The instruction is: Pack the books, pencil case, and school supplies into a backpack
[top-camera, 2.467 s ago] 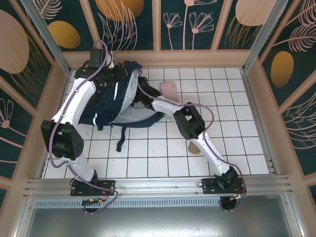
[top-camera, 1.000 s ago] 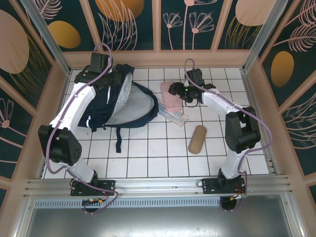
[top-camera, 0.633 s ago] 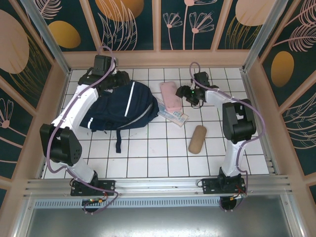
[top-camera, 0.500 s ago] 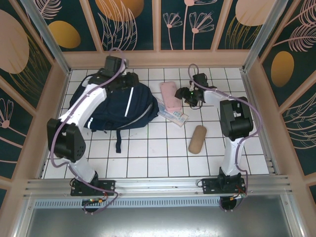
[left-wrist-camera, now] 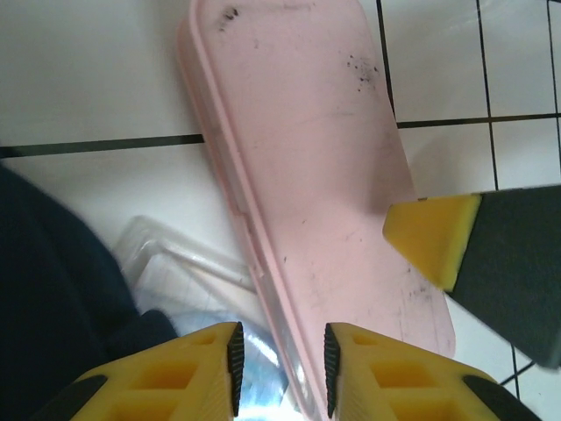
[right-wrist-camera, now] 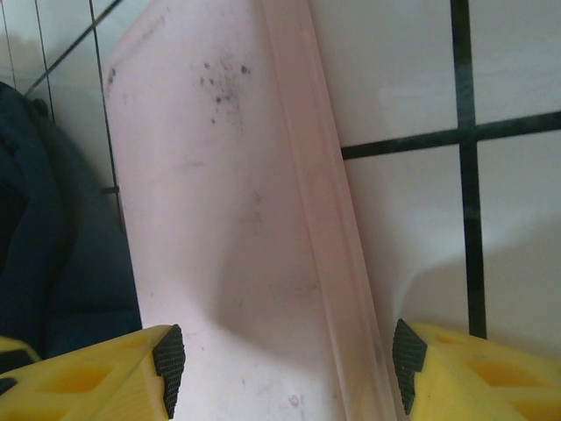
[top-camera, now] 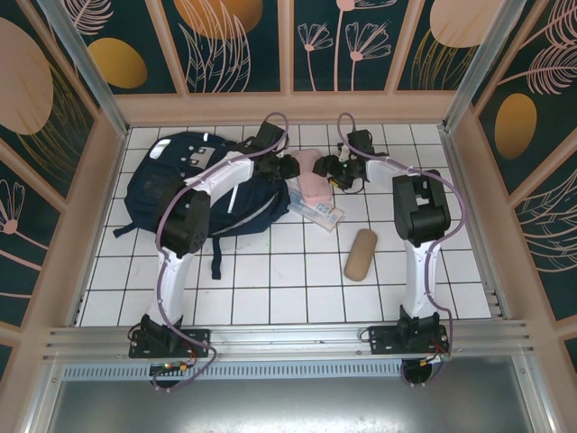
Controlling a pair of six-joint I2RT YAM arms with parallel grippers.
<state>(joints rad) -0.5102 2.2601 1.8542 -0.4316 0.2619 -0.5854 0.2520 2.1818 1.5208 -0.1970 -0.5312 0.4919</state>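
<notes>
A pink pencil case point(top-camera: 312, 186) lies flat on the white tiles at the back centre. My left gripper point(top-camera: 290, 168) hangs over its left long edge, open, with that edge point(left-wrist-camera: 263, 263) running between the narrow jaws. My right gripper point(top-camera: 332, 171) comes from the other side, open wide, its pads standing on either side of the case's right long edge. One right fingertip point(left-wrist-camera: 434, 237) shows over the case. The navy backpack point(top-camera: 149, 189) lies closed and flat to the left. A clear white-and-blue packet point(top-camera: 318, 214) pokes out from under the case. The books are hidden.
A tan oblong pouch point(top-camera: 361, 254) lies on the tiles in front of the right arm. A backpack strap point(top-camera: 216, 257) trails toward the near side. Wooden walls ring the table, close behind the case.
The backpack was let down shut and flat. My left arm swung right, from the backpack's top over to the pink case. My right gripper edged onto the case, its jaws narrowing a little.
</notes>
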